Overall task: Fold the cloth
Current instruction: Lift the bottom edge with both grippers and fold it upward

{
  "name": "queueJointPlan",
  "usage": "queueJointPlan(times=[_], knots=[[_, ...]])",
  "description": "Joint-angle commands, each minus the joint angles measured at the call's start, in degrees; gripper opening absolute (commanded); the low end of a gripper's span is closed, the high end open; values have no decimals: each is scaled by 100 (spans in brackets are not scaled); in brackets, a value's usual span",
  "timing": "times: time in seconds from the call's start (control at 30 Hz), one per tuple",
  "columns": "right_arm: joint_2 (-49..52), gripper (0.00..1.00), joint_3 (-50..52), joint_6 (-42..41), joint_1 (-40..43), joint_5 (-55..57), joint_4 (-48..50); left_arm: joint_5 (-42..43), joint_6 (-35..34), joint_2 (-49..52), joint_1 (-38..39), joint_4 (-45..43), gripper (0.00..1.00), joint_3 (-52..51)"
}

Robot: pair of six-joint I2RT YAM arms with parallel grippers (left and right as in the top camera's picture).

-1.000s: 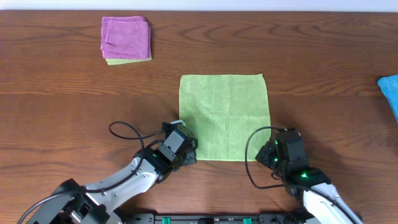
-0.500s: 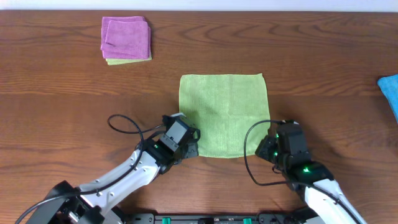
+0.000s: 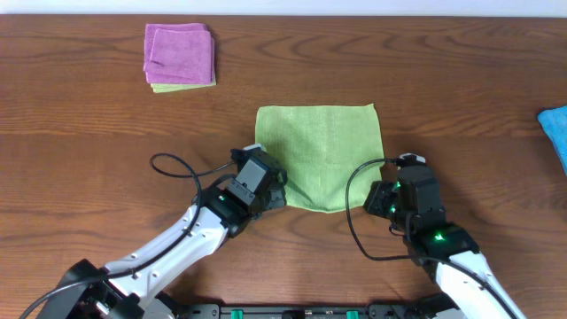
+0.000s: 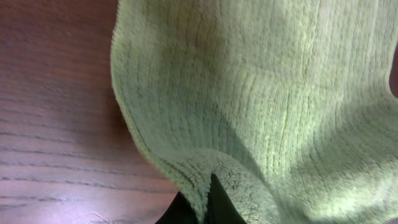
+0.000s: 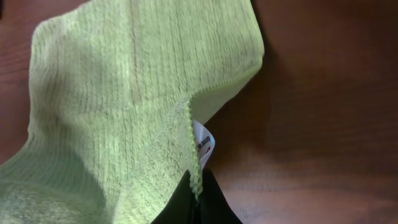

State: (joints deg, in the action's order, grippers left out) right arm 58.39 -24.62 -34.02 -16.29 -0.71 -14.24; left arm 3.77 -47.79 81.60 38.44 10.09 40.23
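Both pincers have drawn the near edge of the cloth (image 3: 319, 146) farther up mid-bench (image 3: 443, 80), the left pincer (image 4: 205, 202) and right pincer (image 5: 198, 200) each pinching a near corner, their tips visible on either side of the fabric.

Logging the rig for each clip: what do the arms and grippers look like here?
The left arm and right arm have light grey links and black joints. The left gripper and right gripper are black and boxy. A thin black cable loops out by the left wrist, and another by the right. Small green lights glow on the right arm.
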Motion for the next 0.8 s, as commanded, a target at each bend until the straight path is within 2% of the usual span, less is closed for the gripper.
queueJointPlan(times=[0.0,0.27,0.37,0.77], knots=[[2,2,-122,247,26,339,55,-269,37,-76,-109,13,6,120],[13,1,-122,437,24,444,173,-247,186,-76,-282,-518,6,120],[13,1,-122,750,24,402,188,-118,260,-76,-280,-752,6,120],[35,2,-122,798,26,763,634,-411,251,-72,-286,-953,6,120]])
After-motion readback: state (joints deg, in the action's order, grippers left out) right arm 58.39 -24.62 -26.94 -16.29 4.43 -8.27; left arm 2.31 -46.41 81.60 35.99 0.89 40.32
